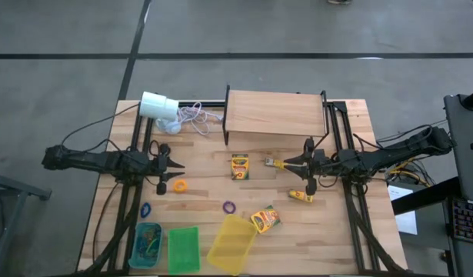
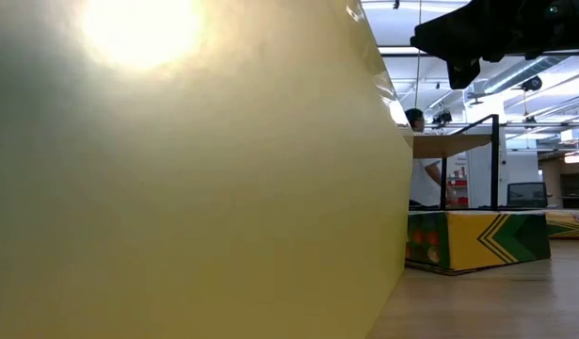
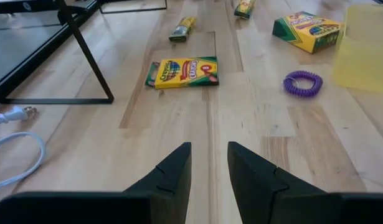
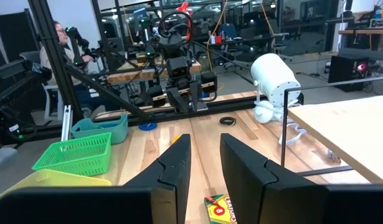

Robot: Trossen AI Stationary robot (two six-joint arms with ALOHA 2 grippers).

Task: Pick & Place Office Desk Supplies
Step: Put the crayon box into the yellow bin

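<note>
1. High view first: my left gripper (image 1: 177, 165) hovers over the left half of the table (image 1: 351, 231), fingers parted with a narrow gap and nothing between them; my right gripper (image 1: 296, 163) hovers over the right half, near a tiny yellow packet (image 1: 273, 163) at its fingertips; whether it pinches that packet I cannot tell, though its wrist view shows a gap between the fingers.
2. Outward from the left gripper: an orange band (image 1: 179, 186) lies just beside it; a blue band (image 1: 145, 208) and a purple band (image 1: 229, 207) lie farther off; a crayon box (image 1: 239, 166) sits between my two grippers.
3. Outward from the right gripper: a second small packet (image 1: 301, 196) lies near it; another crayon box (image 1: 264, 219) rests against the yellow bin (image 1: 231, 244).
4. Beyond those: a green bin (image 1: 183, 248) and a teal bin (image 1: 146, 245) stand at the near edge; the teal one seems to hold bands already.
5. Doing the step well, as I judge it: centre the fingers over one item, descend straight, close on its narrow side; carry it clear of the wooden riser (image 1: 273, 113) and drop it low into a bin.
6. Writing: the box's face shows crayon artwork and a red oval mark; I cannot make out the lettering.
</note>
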